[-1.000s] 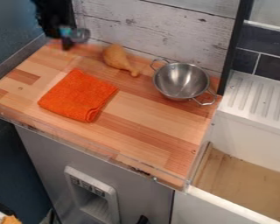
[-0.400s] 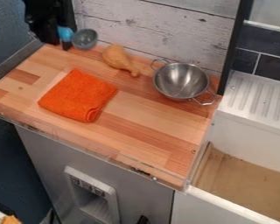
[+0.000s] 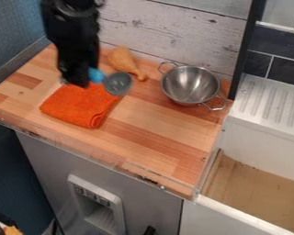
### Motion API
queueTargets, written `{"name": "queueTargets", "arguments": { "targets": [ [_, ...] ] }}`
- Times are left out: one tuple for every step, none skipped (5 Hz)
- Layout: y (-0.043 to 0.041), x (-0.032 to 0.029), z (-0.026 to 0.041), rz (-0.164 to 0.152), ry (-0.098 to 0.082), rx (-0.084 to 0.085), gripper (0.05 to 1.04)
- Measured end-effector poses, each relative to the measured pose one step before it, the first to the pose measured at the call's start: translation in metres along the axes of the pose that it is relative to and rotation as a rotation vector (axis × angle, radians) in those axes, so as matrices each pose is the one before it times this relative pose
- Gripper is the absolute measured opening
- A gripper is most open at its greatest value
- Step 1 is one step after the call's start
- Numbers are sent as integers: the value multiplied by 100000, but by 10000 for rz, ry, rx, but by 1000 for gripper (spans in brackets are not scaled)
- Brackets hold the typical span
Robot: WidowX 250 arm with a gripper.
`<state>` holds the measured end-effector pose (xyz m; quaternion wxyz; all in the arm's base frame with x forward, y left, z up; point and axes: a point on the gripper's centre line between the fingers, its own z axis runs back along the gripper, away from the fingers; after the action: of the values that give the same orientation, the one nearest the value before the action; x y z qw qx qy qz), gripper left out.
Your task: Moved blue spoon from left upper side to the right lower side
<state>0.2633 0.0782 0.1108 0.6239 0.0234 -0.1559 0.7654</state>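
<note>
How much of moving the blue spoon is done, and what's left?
The picking up looks done: the black tool has the blue spoon. The carrying seems in hand, with the spoon by the orange cloth's upper right edge. Probably left: getting it to the wooden counter's lower right side, setting it down and letting go.

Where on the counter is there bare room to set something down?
Bare counter lies between the orange cloth, metal bowl and front edge; a smaller patch is left of the cloth. It is crowded toward the back left, where the claw holds the blue spoon near the toy drumstick.
</note>
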Motion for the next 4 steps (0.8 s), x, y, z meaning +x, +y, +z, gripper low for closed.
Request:
{"name": "queueTargets", "arguments": {
  "targets": [
    [1349, -2022, -1716, 117, -217, 114, 421],
    [859, -2079, -1822, -373, -443, 269, 420],
    [522, -1521, -1525, -437, -165, 211, 421],
    [475, -1320, -1565, -362, -164, 430, 421]
  ]
}}
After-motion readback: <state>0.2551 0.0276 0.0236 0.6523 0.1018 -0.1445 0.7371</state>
